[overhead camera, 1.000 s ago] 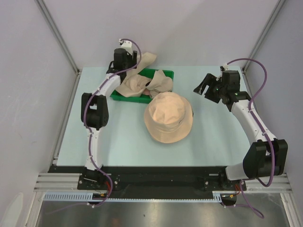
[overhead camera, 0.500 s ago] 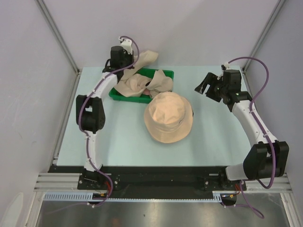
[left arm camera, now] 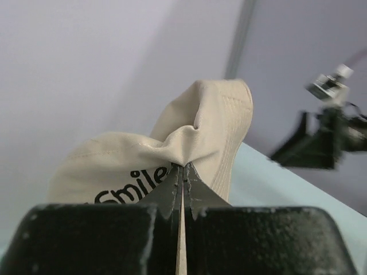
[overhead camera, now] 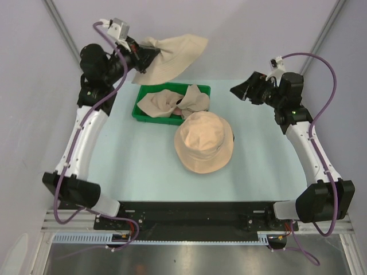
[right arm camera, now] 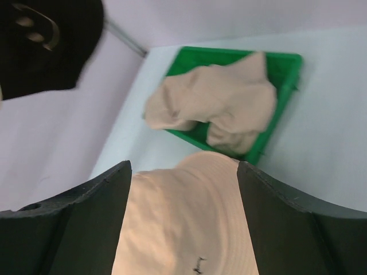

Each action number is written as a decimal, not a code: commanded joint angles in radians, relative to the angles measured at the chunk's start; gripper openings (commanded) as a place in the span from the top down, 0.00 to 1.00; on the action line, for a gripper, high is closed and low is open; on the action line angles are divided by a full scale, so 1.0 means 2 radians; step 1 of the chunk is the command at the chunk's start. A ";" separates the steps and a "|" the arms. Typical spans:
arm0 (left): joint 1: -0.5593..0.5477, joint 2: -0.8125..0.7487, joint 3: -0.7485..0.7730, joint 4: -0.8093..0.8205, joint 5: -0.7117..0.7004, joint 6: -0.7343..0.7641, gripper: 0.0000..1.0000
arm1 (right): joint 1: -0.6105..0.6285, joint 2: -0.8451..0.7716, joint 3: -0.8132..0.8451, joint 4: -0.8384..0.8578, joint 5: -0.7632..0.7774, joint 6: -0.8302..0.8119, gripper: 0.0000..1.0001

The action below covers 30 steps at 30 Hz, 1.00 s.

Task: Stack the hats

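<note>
Raised off the tray [overhead camera: 138, 112], a floppy beige hat [overhead camera: 174, 52] hangs pinched in the left pincer [left arm camera: 182, 171]; right pincer [right arm camera: 182, 169] gapes.

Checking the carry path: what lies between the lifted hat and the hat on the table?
The green tray, holding crumpled hats, sits between the lifted hat and the table hat; top view shows it.
</note>
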 commanded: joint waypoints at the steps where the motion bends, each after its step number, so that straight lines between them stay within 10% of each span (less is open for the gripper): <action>1: -0.002 -0.048 -0.089 0.030 0.133 -0.138 1.00 | 0.031 -0.002 0.024 0.130 -0.101 0.013 0.20; 21: -0.015 -0.211 -0.243 0.075 0.178 -0.244 1.00 | 0.141 -0.056 -0.035 0.201 -0.157 -0.013 0.26; 25: -0.015 -0.219 -0.268 0.095 0.189 -0.265 1.00 | 0.144 -0.052 -0.029 0.218 -0.166 0.009 0.46; 28: -0.015 -0.222 -0.280 0.090 0.186 -0.269 1.00 | 0.145 -0.056 -0.018 0.197 -0.157 0.007 0.94; 30: -0.014 -0.225 -0.277 0.073 0.167 -0.269 0.79 | 0.147 -0.065 -0.013 0.179 -0.114 -0.011 1.00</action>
